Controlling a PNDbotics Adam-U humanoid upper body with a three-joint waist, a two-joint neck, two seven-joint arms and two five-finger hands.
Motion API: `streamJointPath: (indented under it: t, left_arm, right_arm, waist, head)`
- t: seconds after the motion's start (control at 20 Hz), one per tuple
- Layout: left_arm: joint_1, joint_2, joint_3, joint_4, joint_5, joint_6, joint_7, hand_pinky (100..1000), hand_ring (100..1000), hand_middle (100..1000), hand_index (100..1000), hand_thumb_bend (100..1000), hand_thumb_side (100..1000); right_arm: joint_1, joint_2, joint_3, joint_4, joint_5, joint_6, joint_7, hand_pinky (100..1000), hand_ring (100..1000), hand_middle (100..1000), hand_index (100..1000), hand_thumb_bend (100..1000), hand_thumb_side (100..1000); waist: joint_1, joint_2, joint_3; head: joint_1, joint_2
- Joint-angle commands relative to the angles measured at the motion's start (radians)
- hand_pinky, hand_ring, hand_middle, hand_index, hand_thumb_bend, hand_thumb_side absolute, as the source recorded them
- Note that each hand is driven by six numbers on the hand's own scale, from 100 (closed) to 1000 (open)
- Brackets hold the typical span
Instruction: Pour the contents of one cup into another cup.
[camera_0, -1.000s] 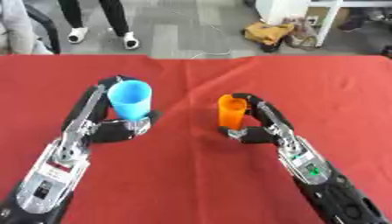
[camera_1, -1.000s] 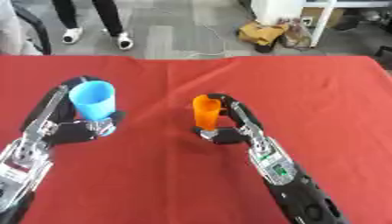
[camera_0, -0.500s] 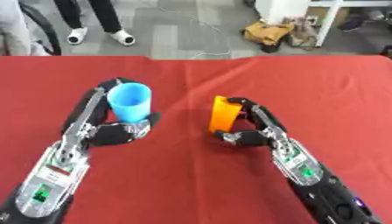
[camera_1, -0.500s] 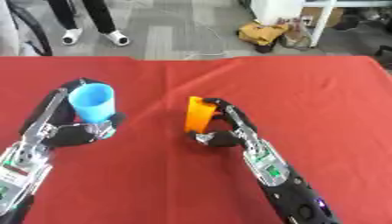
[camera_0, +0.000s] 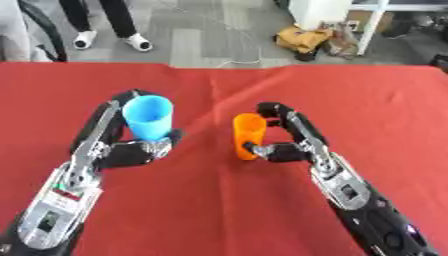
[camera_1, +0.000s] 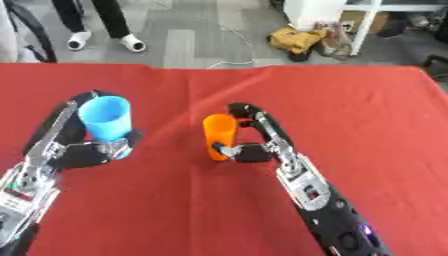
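Now orange cup (camera_0: 248, 136) on table by right hand (camera_0: 284, 145) nearer blue cup (camera_0: 148, 117).

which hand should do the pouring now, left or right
Probably the right hand: its fingers stand open by the orange cup, close beside the blue cup that the left hand holds with its mouth up.
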Motion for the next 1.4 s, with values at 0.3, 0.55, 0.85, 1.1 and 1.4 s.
streamJointPath:
  t: [0.3,0.55,0.85,1.1,1.4]
  left_arm:
    - [-0.013,0.003,0.005,-0.013,-0.002,-0.004,-0.002,433,458,492,677,521,100]
    - [-0.011,0.003,0.008,-0.002,-0.006,-0.003,-0.005,436,459,493,678,523,100]
    - [-0.01,0.002,0.009,0.004,-0.007,-0.005,-0.007,437,459,492,678,524,100]
    - [-0.011,0.002,0.009,0.004,-0.008,-0.006,-0.008,437,459,492,678,524,100]
    - [-0.013,0.0,0.009,0.003,-0.007,-0.007,-0.01,439,458,490,677,525,100]
  right_arm:
    - [0.001,-0.022,-0.007,-0.08,0.037,-0.001,-0.023,802,870,864,915,382,100]
    - [0.033,-0.014,-0.043,-0.019,0.021,0.018,-0.059,802,866,842,914,613,100]
    - [0.046,-0.01,-0.051,-0.006,0.013,0.012,-0.067,802,866,838,912,617,100]
    - [0.047,-0.009,-0.051,-0.005,0.013,0.011,-0.065,802,866,838,912,617,100]
    - [0.038,-0.001,-0.033,0.027,0.007,0.01,-0.038,803,860,818,891,619,100]
  waist:
    - [0.001,-0.021,-0.004]
    - [0.003,-0.023,-0.007]
    - [0.003,-0.024,-0.01]
    - [0.003,-0.024,-0.009]
    - [0.005,-0.022,0.0]
  head:
    - [0.003,0.001]
    - [0.005,0.0]
    - [0.007,0.001]
    - [0.007,0.0]
    - [0.004,-0.001]
